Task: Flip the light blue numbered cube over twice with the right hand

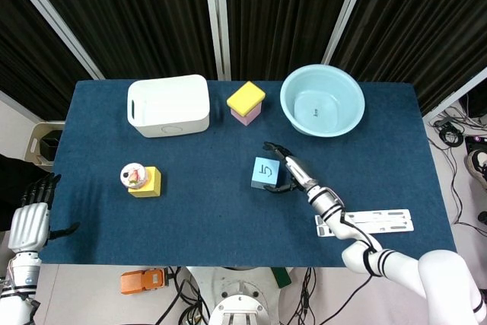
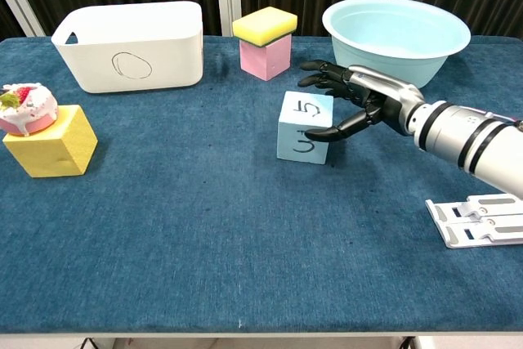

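The light blue numbered cube (image 1: pixel 264 172) (image 2: pixel 304 128) sits flat on the blue table, a 5 on its top face. My right hand (image 1: pixel 287 170) (image 2: pixel 357 97) is at the cube's right side with its fingers spread. The upper fingers hover past the cube's top right edge, and the thumb tip is at the upper right of its front face. Nothing is gripped. My left hand (image 1: pixel 29 222) hangs off the table's front left corner, holding nothing, seen only in the head view.
A white bin (image 1: pixel 169 104) (image 2: pixel 131 45) stands at the back left. A yellow sponge (image 1: pixel 246 98) (image 2: pixel 264 24) lies on a pink block (image 2: pixel 265 56) behind the cube. A light blue bowl (image 1: pixel 322 100) (image 2: pixel 396 26) is back right, a yellow block (image 1: pixel 147 183) (image 2: pixel 51 140) with a toy cake at left, and a white flat holder (image 1: pixel 365 222) (image 2: pixel 478 220) at front right.
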Controlling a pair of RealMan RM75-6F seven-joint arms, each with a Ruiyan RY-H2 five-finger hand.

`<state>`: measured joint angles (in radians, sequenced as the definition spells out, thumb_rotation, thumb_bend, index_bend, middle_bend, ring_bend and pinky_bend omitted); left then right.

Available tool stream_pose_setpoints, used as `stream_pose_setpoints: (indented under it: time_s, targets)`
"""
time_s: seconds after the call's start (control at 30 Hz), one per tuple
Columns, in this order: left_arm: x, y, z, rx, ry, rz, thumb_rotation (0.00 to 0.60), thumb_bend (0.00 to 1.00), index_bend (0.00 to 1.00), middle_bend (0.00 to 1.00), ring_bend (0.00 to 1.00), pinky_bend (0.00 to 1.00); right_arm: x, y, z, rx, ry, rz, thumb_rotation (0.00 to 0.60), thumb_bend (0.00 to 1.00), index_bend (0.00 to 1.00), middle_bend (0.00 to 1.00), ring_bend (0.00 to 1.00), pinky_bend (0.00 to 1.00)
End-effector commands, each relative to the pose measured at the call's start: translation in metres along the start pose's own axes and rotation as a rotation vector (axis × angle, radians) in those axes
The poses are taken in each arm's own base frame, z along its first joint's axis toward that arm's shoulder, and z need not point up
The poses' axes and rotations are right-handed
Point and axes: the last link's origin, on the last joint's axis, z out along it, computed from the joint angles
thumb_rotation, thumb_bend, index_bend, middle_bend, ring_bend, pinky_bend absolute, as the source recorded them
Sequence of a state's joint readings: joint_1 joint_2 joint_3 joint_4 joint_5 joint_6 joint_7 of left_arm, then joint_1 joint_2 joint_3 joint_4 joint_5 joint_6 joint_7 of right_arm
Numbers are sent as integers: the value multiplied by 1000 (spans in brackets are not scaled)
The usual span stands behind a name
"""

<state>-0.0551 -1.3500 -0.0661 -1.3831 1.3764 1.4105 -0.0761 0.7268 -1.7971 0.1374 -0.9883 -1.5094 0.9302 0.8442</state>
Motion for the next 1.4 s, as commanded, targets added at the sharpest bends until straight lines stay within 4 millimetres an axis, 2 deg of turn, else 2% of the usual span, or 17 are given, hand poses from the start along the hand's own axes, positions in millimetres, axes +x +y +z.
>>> stream_pose_setpoints:
  time_s: [0.03,0.17,0.3,0.47,0.6,0.8,1.03,1.2,1.4]
  targets:
    - [0,-1,0,1,-2,1,600,5,13,0,0,0,14,-6,-14,12,2,-115,600,338,0,110,0,0]
    - [0,-3,0,2,-3,4,600,5,13,0,0,0,35,-23,-24,-20,-9,-299,600,337,0,94,0,0]
    - [1,-2,1,-3,-2,4,600,5,13,0,0,0,53,-57,-30,-93,-31,-514,600,304,0,84,0,0]
    - [0,1,3,-13,-5,4,600,4,13,0,0,0,51,-94,-28,-189,-35,-606,593,222,0,85,0,0]
    - [0,0,3,-15,-6,6,600,5,13,0,0,0,42,-114,-20,-287,-59,-614,539,152,0,85,0,0]
    - [0,0,4,-16,-9,4,600,4,13,0,0,0,24,-123,-3,-399,-90,-619,463,83,0,85,0,22]
    - [-3,-1,4,-12,-14,0,600,4,13,0,0,0,6,-118,15,-453,-97,-652,459,83,5,85,0,45]
    - [-4,-2,3,-8,-17,-2,600,5,13,0,0,0,-5,-113,27,-483,-98,-692,458,84,66,88,8,55]
    - [-5,-4,2,-2,-22,-2,600,5,13,0,0,0,-13,-109,37,-508,-94,-715,464,94,207,158,64,71]
